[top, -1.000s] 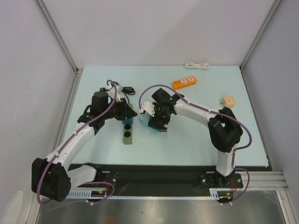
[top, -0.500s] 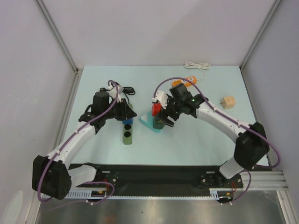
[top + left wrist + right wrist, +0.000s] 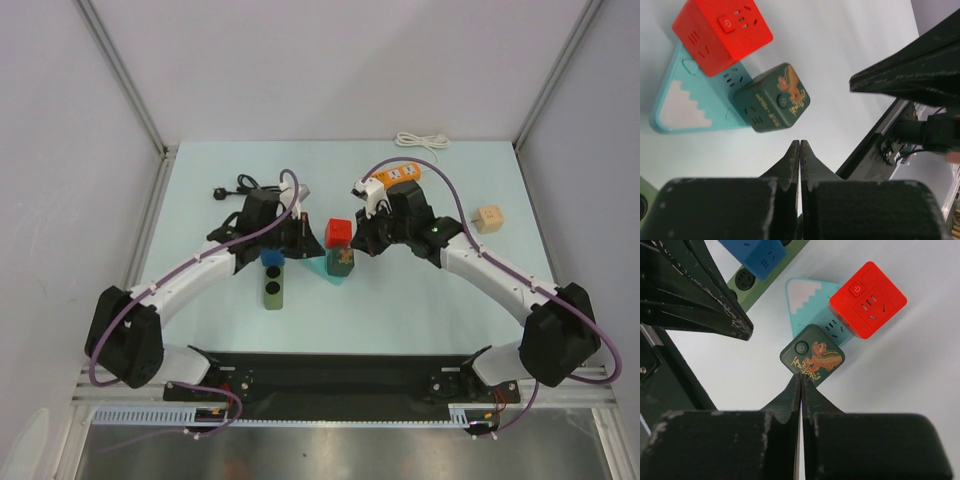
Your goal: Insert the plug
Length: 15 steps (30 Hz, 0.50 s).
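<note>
Although both arms are gathered over the cluster of socket cubes at mid-table, the plug [image 3: 217,194] is not there. It lies flat on the table at the far left, behind our left arm's wrist, with nothing holding it. Its thin black cord [image 3: 248,184] runs roughly left to right, the plug head at the left end and the loops bunched to the right, close by the arm.

Our left pincer [image 3: 799,144] has its fingers pressed together on nothing and points at the dark green cube [image 3: 779,98] and the red cube [image 3: 722,31], which sit on the teal triangular base [image 3: 675,107]. Our right pincer [image 3: 801,377] is likewise closed and empty, its tips just short of the dark green cube from the opposite side.

From the left pincer the plug lies back and to the left, away from where the fingers point. From the right pincer it is well apart, across the cluster and past the blue cube [image 3: 271,258]. We judge the left arm the nearer one. It would need to part its fingers, swing round toward the far-left corner and close across the plug's short side, since the long axis follows the cord. Which socket is meant we cannot tell.
</note>
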Available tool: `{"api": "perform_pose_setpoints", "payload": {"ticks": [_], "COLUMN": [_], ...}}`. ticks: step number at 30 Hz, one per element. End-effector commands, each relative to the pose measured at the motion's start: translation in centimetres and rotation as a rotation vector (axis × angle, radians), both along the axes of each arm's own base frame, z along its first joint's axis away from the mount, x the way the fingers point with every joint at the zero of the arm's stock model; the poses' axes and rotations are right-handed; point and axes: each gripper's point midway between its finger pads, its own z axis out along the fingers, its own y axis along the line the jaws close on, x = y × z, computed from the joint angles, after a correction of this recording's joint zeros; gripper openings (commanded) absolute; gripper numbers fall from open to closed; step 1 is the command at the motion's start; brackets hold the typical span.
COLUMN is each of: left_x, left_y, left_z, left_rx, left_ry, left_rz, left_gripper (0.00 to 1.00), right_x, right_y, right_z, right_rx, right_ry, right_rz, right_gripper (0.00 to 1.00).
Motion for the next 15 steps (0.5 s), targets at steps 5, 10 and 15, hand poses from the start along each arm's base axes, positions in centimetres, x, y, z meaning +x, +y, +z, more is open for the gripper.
{"api": "perform_pose_setpoints", "payload": {"ticks": [5, 10, 15], "left_x": [2.5, 2.5, 2.5], "left_y": [-2.9, -1.9, -0.4], "left_z": [1.1, -3.1, -5.6], "left_rx": [-0.053, 0.03, 0.105], "left_ry": [-0.025, 0.035, 0.059], "left_rz": [0.02, 0.073, 0.133], "left_gripper": [0.0, 0.0, 0.0], "right_x": [0.6, -0.8, 0.0], "right_y": [2.4, 4.2, 3.4], "right_z": [-1.1, -6.5, -7.8], "right_rx": [0.096, 0.056, -0.013], "right_ry": [0.104, 0.171, 0.183], "right_rz": [-0.088, -0.085, -0.133], "right_gripper": [0.0, 0.0, 0.0]}}
